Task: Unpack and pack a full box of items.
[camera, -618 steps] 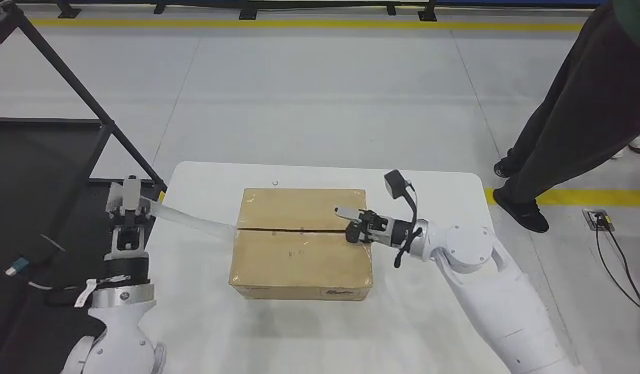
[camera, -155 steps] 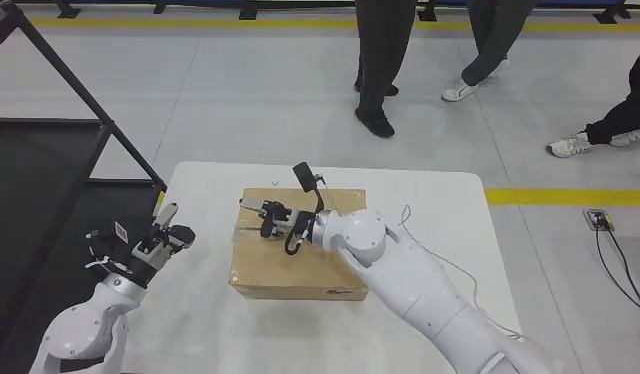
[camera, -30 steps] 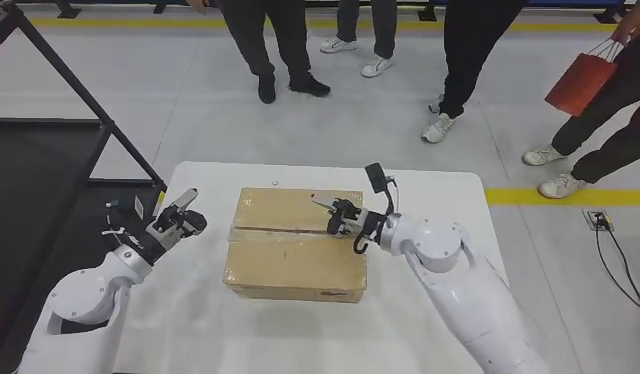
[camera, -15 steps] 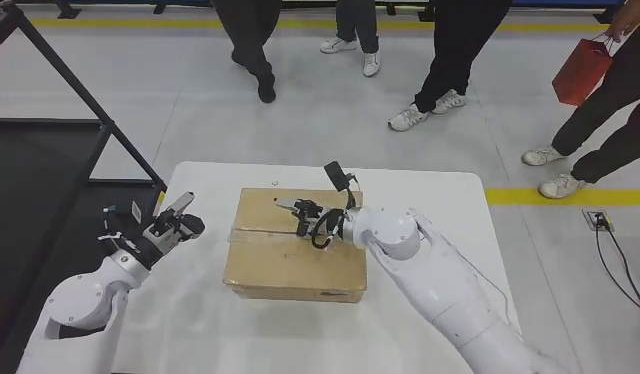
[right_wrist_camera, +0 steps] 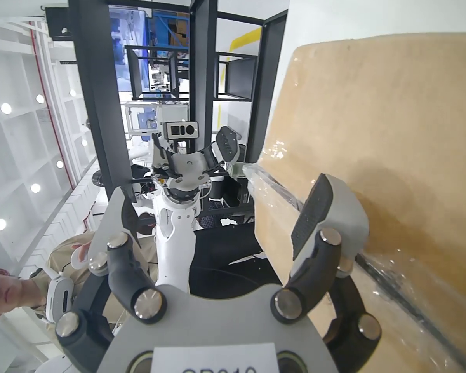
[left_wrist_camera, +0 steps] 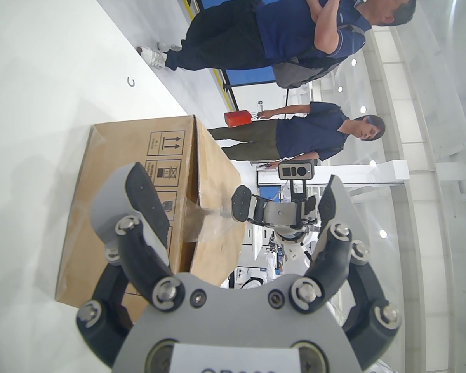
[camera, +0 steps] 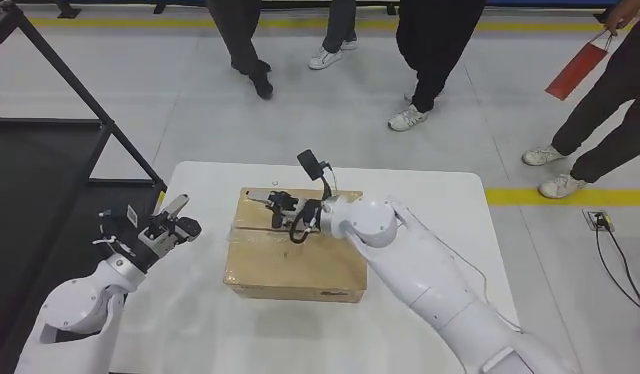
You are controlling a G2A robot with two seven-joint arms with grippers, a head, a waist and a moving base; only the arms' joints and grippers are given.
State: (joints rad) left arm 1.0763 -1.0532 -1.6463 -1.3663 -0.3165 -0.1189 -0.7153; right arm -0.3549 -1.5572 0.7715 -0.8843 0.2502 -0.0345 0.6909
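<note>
A closed brown cardboard box [camera: 300, 264] stands in the middle of the white table [camera: 430, 204], with clear tape [right_wrist_camera: 392, 285] along its top seam. A loose end of the tape [left_wrist_camera: 202, 223] hangs over the box's left edge. My right gripper [camera: 265, 200] is open over the left part of the box top [right_wrist_camera: 372, 118], one finger [right_wrist_camera: 318, 211] close above the seam. My left gripper [camera: 180, 219] hovers open over the table left of the box [left_wrist_camera: 112, 145], pointing at its taped end, nothing between its fingers [left_wrist_camera: 143, 196].
A black metal frame [camera: 60, 74] stands off the table's left side. Several people stand on the floor beyond the far edge, none touching the box. Bare table lies in front of the box and to its right.
My right gripper has travelled left along the box top, from the right end of the seam to the left part. The left arm has moved down and towards the box.
</note>
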